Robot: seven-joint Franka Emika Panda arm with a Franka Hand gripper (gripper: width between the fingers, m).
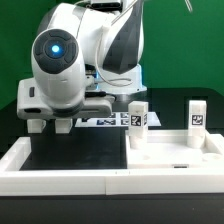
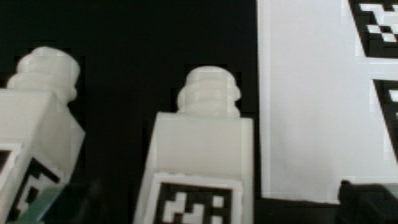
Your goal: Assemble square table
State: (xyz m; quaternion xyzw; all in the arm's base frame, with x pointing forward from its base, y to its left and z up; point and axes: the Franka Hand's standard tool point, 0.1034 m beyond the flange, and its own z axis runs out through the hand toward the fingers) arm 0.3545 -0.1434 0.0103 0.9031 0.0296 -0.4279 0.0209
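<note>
I see a plain green wall (image 1: 190,50) at the back, flat and evenly lit. In front of it is a black flat table top (image 1: 75,150). A long white plastic rim wall (image 1: 60,182) runs along its near edge and up the exterior view's left side.

White legs (image 2: 205,130), black-and-white tags (image 2: 187,200)

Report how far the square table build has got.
Done: nothing clearly joined; two upright legs stand on the slab, attachment unclear. In hand: nothing; the open gripper hangs over two lying legs. Left: screwing legs into the slab.
</note>
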